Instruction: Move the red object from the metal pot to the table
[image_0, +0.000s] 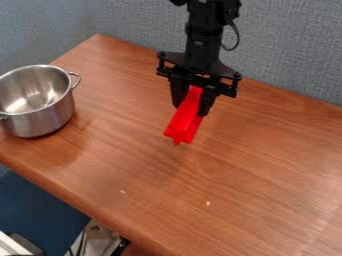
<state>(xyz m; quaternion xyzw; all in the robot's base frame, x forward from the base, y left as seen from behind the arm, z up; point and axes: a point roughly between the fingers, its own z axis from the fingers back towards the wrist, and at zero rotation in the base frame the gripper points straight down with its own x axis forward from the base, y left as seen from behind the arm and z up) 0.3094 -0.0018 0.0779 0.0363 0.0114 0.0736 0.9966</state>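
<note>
The red object (185, 118) is between the jaws of the gripper (191, 90), which are closed on its upper part. It hangs with its lower end free and slopes a little, I think so that this end can meet the table (160, 192) first. Whether it touches the wood, I cannot tell. The metal pot (36, 101) stands upright near the table's edge, well apart.

The black arm (207, 35) reaches down — its jaws (191, 98) pointing downward, clamped.
</note>
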